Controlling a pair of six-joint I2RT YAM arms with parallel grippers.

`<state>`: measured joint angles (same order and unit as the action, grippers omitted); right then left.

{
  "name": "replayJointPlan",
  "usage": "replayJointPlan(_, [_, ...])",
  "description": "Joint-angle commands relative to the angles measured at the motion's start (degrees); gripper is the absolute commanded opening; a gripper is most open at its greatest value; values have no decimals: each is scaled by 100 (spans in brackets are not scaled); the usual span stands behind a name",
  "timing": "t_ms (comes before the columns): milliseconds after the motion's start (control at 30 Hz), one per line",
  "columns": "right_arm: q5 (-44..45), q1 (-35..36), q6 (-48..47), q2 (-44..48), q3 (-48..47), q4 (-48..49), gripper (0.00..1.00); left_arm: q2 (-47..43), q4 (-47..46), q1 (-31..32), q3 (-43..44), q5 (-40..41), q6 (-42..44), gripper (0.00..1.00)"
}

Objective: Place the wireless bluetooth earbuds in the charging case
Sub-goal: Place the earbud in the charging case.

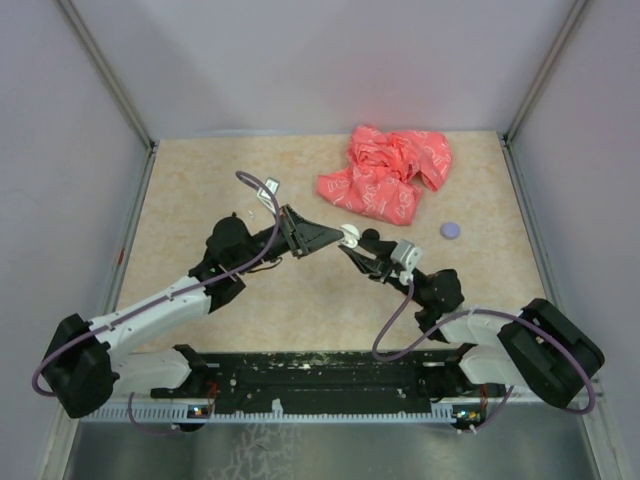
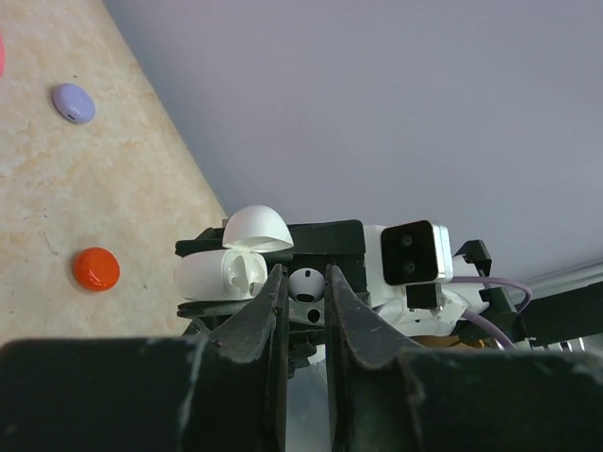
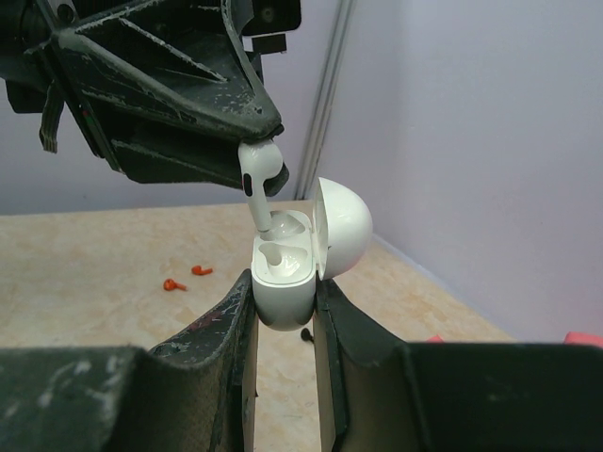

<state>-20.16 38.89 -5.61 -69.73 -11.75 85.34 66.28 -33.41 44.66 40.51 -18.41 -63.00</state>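
The left pincer [image 2: 304, 275] is being pressed shut on a white earbud [image 3: 262, 184], whose stem tip is being held at one socket of the open charging case [image 3: 283, 278], itself being pinched by the right pincer [image 3: 283, 288] above the desk [image 1: 300, 300]. Insertion is being attempted; a release of the earbud is being called for next.

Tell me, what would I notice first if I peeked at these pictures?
Mid-table the two arms meet: the right gripper pinches a white charging case with its lid open, and the left gripper holds a white earbud, stem pointing down into the case. At the far side lies a crumpled pink bag, with a small purple disc to its right.
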Motion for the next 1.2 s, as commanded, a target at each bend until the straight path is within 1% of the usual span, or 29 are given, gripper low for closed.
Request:
replayJointPlan(0, [12,54,-37,52,-195,474,0,62,-263,47,-75,67,7,12])
replayJointPlan(233, [-36,49,-2,78,-172,522,0,62,-224,60,-115,130,49,12])
replayJointPlan(433, [-18,48,-21,118,-161,518,0,39,-55,56,-115,226,134,14])
replayJointPlan(600, [-61,50,-2,115,-150,512,0,43,116,68,-119,346,290,23])
replayJointPlan(1033, [-157,50,129,243,-35,487,0,-106,1161,68,175,752,1143,40])
replayJointPlan(1100, [-156,48,138,288,2,490,0,-122,1282,62,236,774,1273,47])
replayJointPlan(1167, [-149,48,145,320,33,481,0,-155,1461,69,323,829,1429,50])
